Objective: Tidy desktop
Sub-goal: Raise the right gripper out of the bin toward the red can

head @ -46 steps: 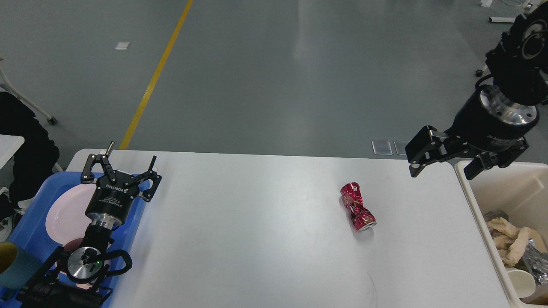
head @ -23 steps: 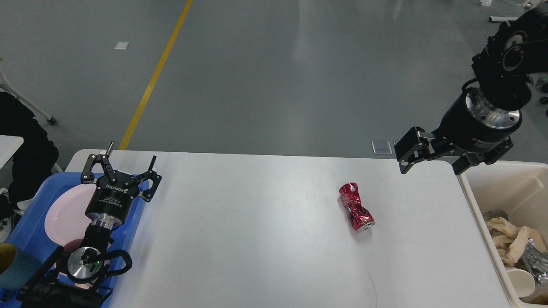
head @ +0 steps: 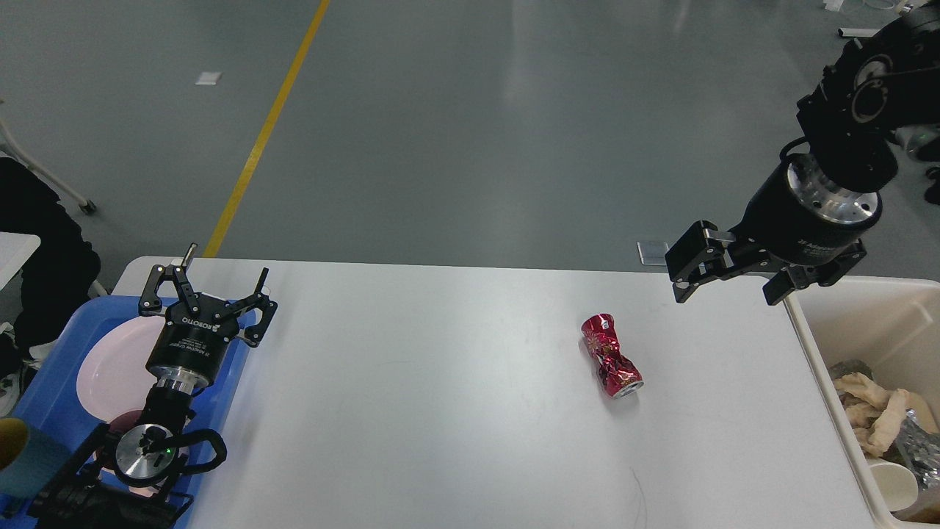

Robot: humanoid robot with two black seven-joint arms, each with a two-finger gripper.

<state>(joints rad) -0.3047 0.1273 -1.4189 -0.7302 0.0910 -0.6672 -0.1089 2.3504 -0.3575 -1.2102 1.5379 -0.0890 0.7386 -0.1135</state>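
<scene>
Looks like you're lining up on the crushed red can, lying alone mid-right on the white counter. Your right claw hangs spread and empty above; drop, pinch, then bin. Left claw idles, fingers apart.

Table: white, smooth, rectangular, rounded far corners. On it: one crushed red can, lying on its side right of centre, open end toward the near edge. Blue tray at the left edge, holding a pink plate; whether it rests on the table cannot be told.
</scene>
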